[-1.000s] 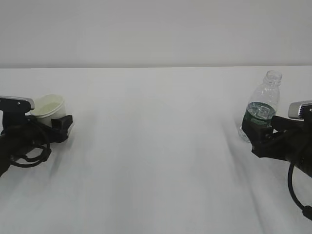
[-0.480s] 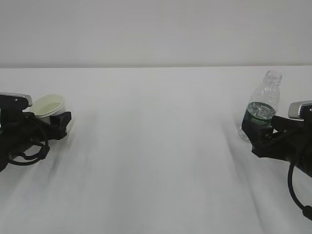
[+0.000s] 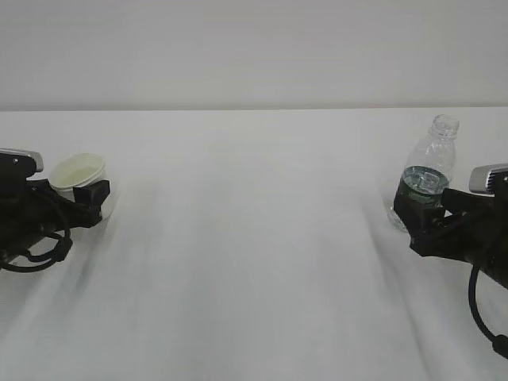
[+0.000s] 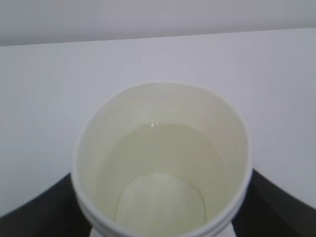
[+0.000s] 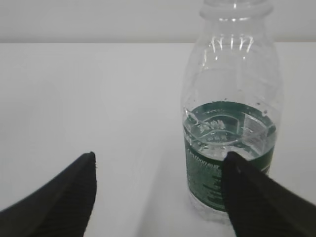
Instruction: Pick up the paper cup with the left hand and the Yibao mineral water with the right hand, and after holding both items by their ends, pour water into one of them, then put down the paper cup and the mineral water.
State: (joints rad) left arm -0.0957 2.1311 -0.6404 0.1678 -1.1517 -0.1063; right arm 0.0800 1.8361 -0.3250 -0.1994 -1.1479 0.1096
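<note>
My left hand (image 3: 89, 197) grips the paper cup (image 3: 77, 172) low, fingers (image 4: 269, 197) either side. My right hand (image 5: 158, 190) stands wide open; the upright water bottle (image 5: 229, 118) sits off-centre, against its right finger (image 5: 261, 197).

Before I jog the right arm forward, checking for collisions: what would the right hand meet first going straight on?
Probably the Yibao mineral water: it stands against the right-side finger of the right hand, off-centre, so that finger would likely push it. Depth is unclear.
</note>
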